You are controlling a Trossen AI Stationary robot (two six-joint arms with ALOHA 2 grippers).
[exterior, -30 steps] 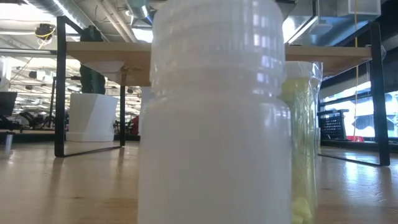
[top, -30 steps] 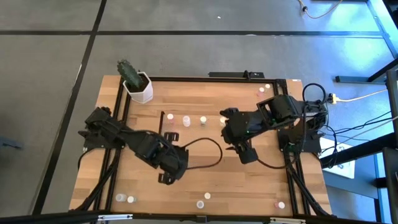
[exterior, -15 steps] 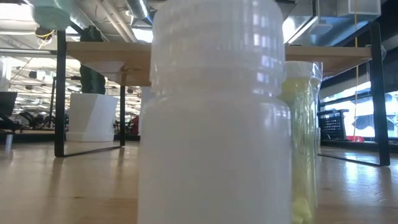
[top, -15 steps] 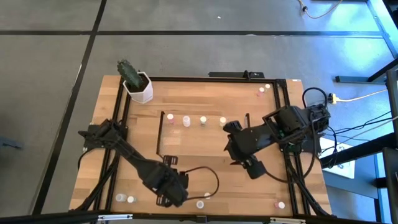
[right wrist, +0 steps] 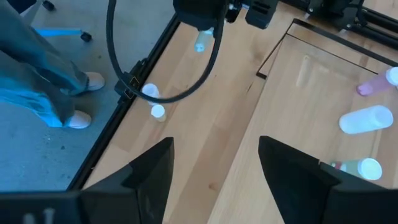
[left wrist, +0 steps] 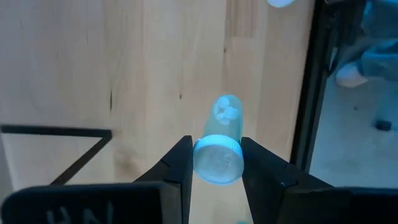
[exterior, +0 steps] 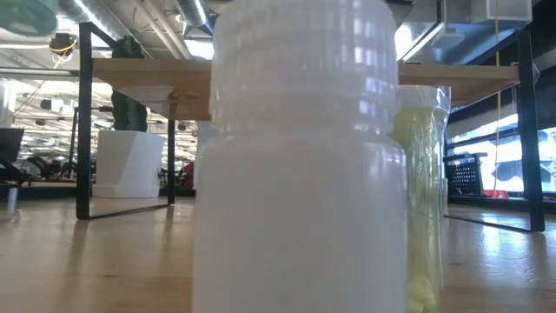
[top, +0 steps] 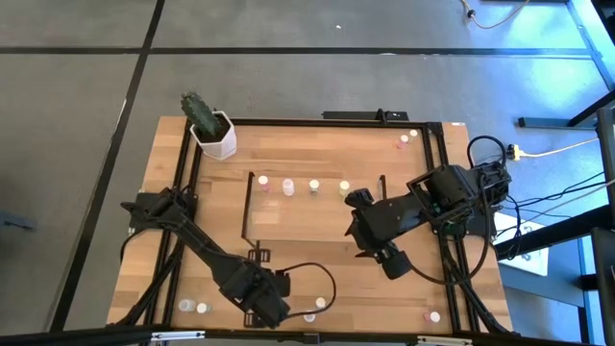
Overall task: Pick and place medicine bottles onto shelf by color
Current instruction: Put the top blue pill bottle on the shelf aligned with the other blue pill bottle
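Pale-green and small, a medicine bottle [left wrist: 221,146] is pinched by its cap between the two fingers of the left gripper [left wrist: 216,163], which hangs over the near edge of the desk [top: 317,221], close to its black frame. The grip sits right at the cap end, with the body sticking out past the fingertips, so the bottle could pivot or slide free if the arm swings quickly toward the shelf [top: 317,213]; dropped here, it might roll off the edge. Four bottles already stand in a row along the shelf [top: 314,185], and a careless approach could knock one over. Several more lie scattered near the front edge [top: 195,307] and at the far right corner [top: 408,137]. The right gripper [top: 384,256] waits over the shelf's right end with its fingers spread and nothing between them, so the two arms could crowd each other during placement.
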